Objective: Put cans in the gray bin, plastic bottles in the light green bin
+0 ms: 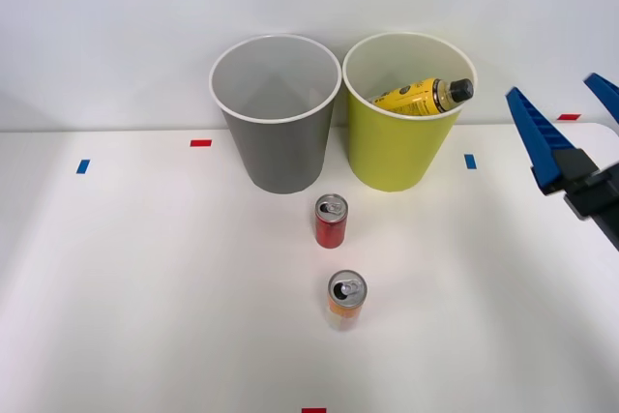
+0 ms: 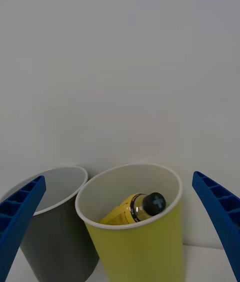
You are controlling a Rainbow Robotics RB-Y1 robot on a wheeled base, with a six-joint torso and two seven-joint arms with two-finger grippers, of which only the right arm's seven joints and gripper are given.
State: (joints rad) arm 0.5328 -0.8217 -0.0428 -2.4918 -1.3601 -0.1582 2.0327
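Nearest the camera in the front view, a small red mark (image 1: 313, 410) is seen at the near edge of the white bench (image 1: 145, 287). Just beyond it, an orange-yellow can (image 1: 346, 299) is stood upright with its silver top up, and a red can (image 1: 331, 221) is stood upright a little farther away and slightly to the left, apart from the first. Behind the cans, two tall bins are placed side by side against the far wall, their rims nearly touching. The gray bin (image 1: 279, 142) is on the left, and nothing can be made out inside it. The light green bin (image 1: 397, 147) is on the right, and a yellow-labelled bottle (image 1: 418, 96) is seen lying tilted inside it, its black cap (image 1: 461, 90) raised toward the right side of the rim.

The right end effector (image 1: 569, 121) is held in the air at the right of the scene, to the right of the light green bin and well apart from both cans. Its two blue ribbed fingers (image 1: 538, 135) are spread wide, and nothing is held between them. In the wrist view, the end effector (image 2: 120, 227) is pointed toward the bins, with the bottle (image 2: 131, 209) seen inside the light green bin (image 2: 145, 247) and the gray bin (image 2: 57, 232) beside it.

Small blue and red marks are seen on the bench on either side of the bins
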